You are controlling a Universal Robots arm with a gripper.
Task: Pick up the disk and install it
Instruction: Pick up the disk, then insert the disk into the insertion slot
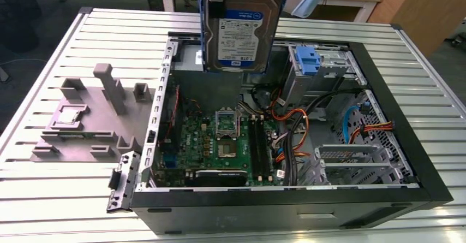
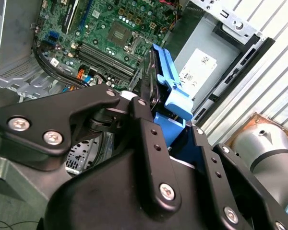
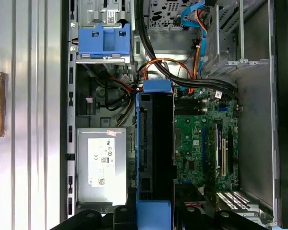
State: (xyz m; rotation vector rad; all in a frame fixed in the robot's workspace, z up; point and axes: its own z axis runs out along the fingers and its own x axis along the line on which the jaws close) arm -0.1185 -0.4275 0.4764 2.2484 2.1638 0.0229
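the pincer [image 2: 165, 115] pinches the disk [image 1: 240, 30], its black fingers [image 2: 144, 124] pressed on either side. the disk hangs upright, label toward the exterior view, above the far part of the open case [image 1: 291, 207], which lies on the slatted table [image 1: 51, 199]. in the first wrist view it shows edge-on, over the gap between the power box [image 3: 101, 163] and the board [image 3: 201, 143]. the case also holds a blue bracket [image 1: 309, 63], orange cables [image 1: 295, 117] and a metal cage [image 1: 357, 164].
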